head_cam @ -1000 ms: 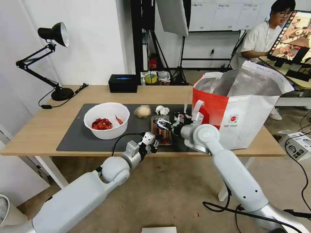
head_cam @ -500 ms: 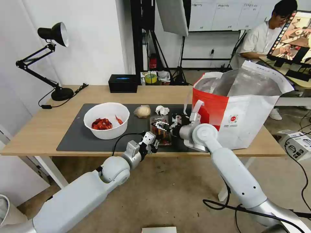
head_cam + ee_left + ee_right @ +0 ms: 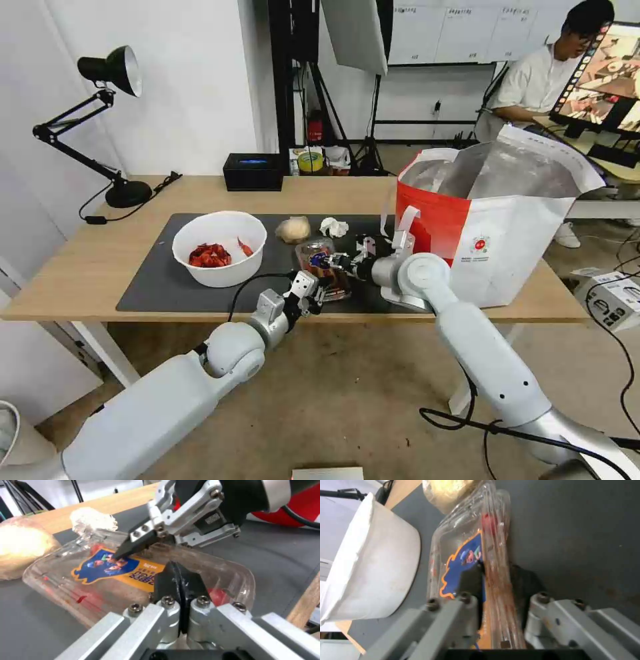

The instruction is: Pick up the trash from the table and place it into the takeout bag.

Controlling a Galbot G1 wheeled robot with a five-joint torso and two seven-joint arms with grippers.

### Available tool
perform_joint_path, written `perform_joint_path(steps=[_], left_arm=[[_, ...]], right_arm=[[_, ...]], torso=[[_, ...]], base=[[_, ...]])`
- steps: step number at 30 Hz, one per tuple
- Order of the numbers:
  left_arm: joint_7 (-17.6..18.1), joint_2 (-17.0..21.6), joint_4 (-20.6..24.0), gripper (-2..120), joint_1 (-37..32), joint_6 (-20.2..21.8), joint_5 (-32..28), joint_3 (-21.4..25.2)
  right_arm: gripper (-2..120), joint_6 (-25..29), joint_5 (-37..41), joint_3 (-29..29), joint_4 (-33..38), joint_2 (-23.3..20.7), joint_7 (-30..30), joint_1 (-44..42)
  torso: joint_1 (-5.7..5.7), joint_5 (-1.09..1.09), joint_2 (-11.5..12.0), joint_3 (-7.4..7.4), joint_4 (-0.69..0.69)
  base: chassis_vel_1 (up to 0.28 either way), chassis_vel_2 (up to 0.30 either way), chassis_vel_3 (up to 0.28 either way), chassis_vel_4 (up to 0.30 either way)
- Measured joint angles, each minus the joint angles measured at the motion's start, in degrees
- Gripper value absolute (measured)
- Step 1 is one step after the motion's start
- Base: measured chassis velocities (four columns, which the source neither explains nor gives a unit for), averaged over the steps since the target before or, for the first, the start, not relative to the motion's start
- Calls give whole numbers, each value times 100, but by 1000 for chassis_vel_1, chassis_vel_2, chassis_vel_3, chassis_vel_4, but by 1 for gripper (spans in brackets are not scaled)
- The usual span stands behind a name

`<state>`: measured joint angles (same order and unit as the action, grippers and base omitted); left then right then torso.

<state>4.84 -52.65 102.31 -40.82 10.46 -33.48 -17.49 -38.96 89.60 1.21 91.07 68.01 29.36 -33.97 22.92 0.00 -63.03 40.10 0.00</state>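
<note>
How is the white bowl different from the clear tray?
The bowl is white, round and deep; the tray is clear, flat and labelled. The bowl sits untouched on the mat; the tray is tilted up, between the right pincer's closing fingers. Both hold red scraps.

Three cameras, one shared spot on the mat

Your head view looks forward and down across the table [image 3: 100, 260] from above. Your left wrist view sits close behind its closed fingers [image 3: 180, 582], facing the clear tray [image 3: 100, 580]. Your right wrist view looks along its own fingers [image 3: 471, 580] at the same tray [image 3: 466, 542], very near.
</note>
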Motion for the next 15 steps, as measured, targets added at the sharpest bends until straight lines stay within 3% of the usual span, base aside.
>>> perform_joint_path(steps=[5,15], left_arm=[[-31,55,23,0,-52,-38,0,33],[-83,116,98,0,-190,-62,1,179]], right_arm=[[0,14,0,8,-17,9,9,4],[0,27,-7,37,-59,34,10,2]], torso=[[0,0,0,0,0],[0,0,0,0,1]], base=[[0,0,0,0],[0,0,0,0]])
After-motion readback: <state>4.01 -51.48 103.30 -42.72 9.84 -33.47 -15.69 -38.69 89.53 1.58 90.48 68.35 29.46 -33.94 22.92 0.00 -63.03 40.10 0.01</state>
